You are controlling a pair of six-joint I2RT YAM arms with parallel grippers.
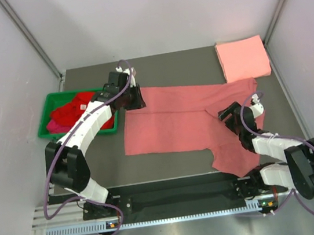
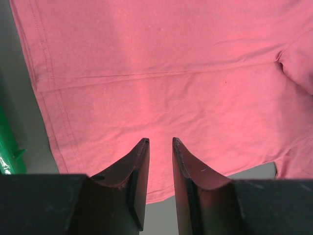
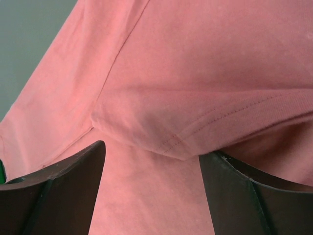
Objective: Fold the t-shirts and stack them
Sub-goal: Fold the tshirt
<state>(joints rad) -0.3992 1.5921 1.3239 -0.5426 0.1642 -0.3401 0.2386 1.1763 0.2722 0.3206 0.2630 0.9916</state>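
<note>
From above, a dusty rose-red t-shirt (image 1: 175,121) is lying spread across the table (image 1: 161,64), a folded salmon pink t-shirt (image 1: 242,59) is sitting at the far right corner, and red t-shirts (image 1: 77,111) are filling the green bin (image 1: 47,109). The left gripper (image 1: 134,100) is hovering at the spread shirt's far left corner, the right gripper (image 1: 229,113) by its right sleeve. The left wrist view is showing narrowly parted jaws, grasping nothing. The right wrist view is showing jaws spread wide, released, straddling a raised sleeve hem (image 3: 171,132).
</note>
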